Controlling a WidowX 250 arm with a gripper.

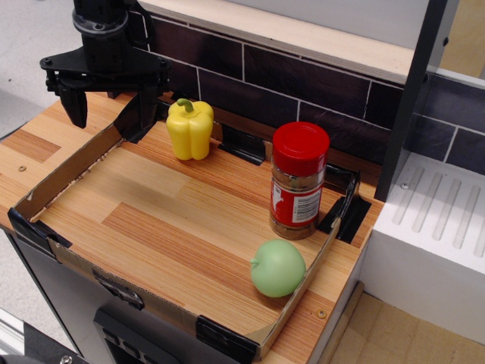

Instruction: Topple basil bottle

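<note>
Nothing of the task is done yet: the basil bottle (299, 180) stands upright on its base near the right edge of the counter (174, 220), red cap on top, label facing forward. It is just inside the low cardboard rim (72, 168) that fences the working area. The gripper (106, 102) hangs over the far left corner of the counter, its two dark fingers spread apart with nothing between them, well apart from the bottle. The whole job is left: the gripper must cross to the right side, meet the bottle and tip it onto its side.

A yellow bell pepper (189, 129) sits near the far edge, between gripper and bottle. A pale green round fruit (278, 268) lies near the bottle toward the front right corner, apart from it.

The arm above the gripper is cut off by the top of the view. The label print is too small to read.
</note>
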